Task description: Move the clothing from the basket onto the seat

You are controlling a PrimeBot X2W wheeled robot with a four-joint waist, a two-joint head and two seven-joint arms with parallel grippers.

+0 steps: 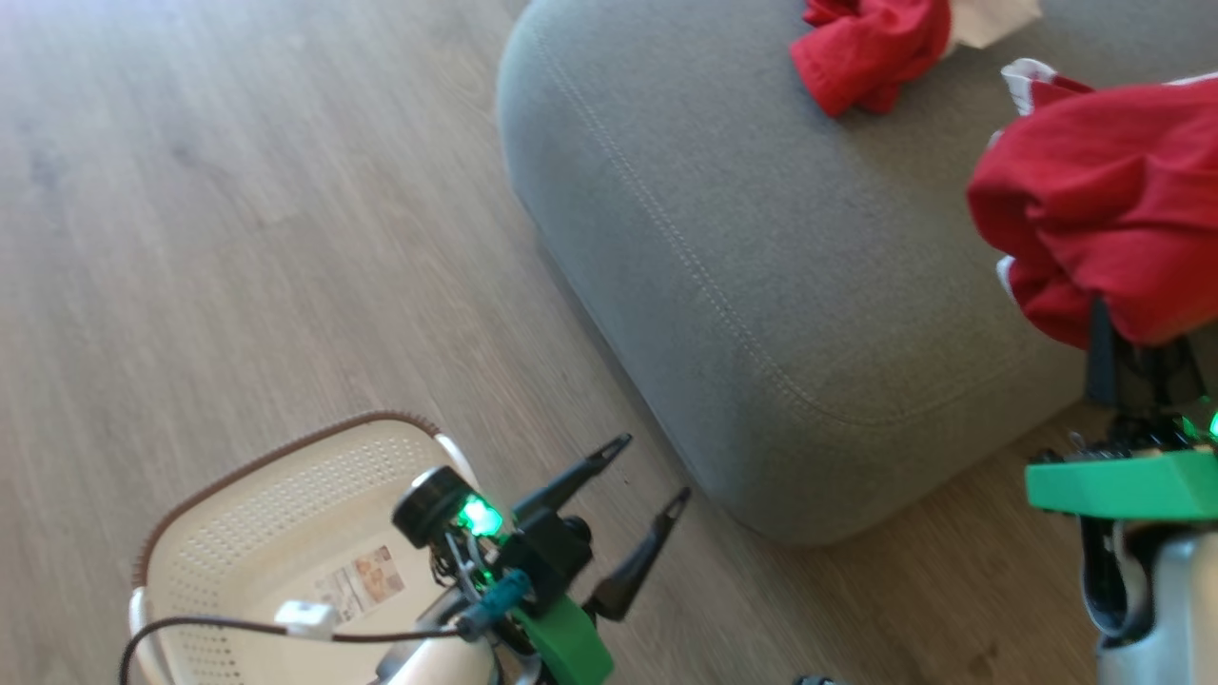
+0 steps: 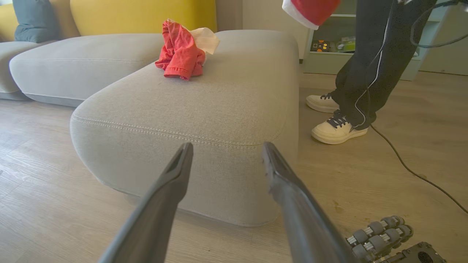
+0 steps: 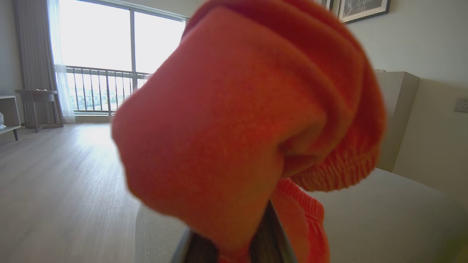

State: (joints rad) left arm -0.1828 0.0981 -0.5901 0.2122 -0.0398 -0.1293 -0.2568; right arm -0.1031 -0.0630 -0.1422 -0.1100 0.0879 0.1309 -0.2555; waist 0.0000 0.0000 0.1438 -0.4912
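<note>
Head view: The right fingers [image 1: 1101,362], clenched on a red garment [image 1: 1094,209], hold it above the seat [image 1: 761,285], apparently to drop it. A second garment [image 1: 871,48] already lies there. The basket [image 1: 247,533], on the floor, shows no clothing.
Left wrist view: The left fingers [image 2: 172,190] hang released, holding nothing, pointed at the seat's corner.
Right wrist view: The red garment drapes over the right fingers, with the seat below.
</note>
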